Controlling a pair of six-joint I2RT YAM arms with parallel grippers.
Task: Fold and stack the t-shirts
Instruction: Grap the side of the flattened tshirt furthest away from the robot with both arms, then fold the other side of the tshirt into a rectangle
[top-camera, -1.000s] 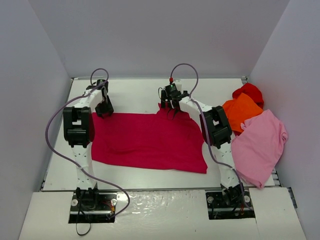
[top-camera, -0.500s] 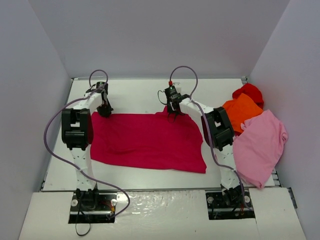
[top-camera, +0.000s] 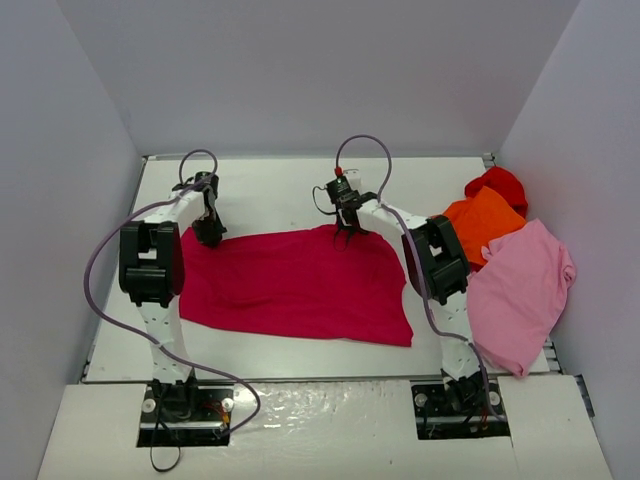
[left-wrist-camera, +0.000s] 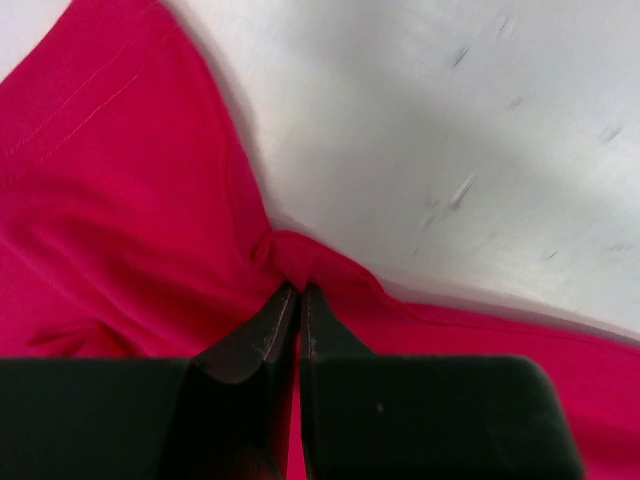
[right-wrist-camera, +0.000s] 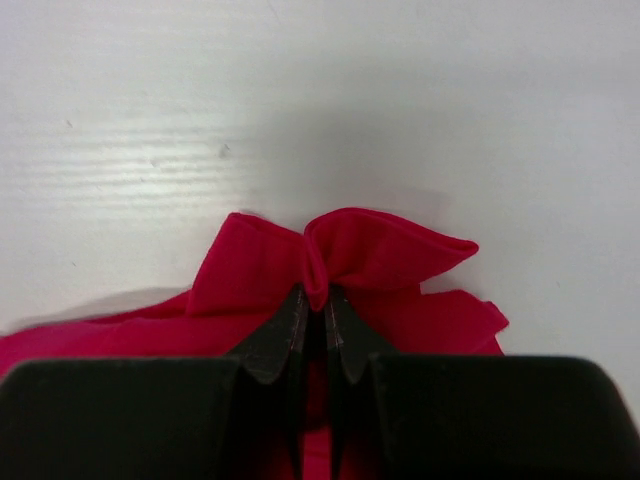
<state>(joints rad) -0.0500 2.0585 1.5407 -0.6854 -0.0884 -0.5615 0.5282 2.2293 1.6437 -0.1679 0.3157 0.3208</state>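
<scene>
The large crimson t-shirt (top-camera: 295, 282) lies spread across the middle of the table. My left gripper (top-camera: 211, 234) is shut on a pinch of its far left edge (left-wrist-camera: 290, 262). My right gripper (top-camera: 347, 232) is shut on a bunched fold of its far edge (right-wrist-camera: 320, 262), near the middle of the table. At the right, the light pink t-shirt (top-camera: 517, 290) lies flat, partly over the orange t-shirt (top-camera: 482, 222). The bright red t-shirt (top-camera: 498, 184) sits crumpled behind them.
Grey walls close in the white table (top-camera: 270, 185) on three sides. The pink t-shirt hangs slightly over the table's right front corner. Both arm bases (top-camera: 185, 405) are bolted at the near edge.
Both grippers closed on the crimson t-shirt's far edge. The cloth there has been pulled slightly toward the near edge of the table.
</scene>
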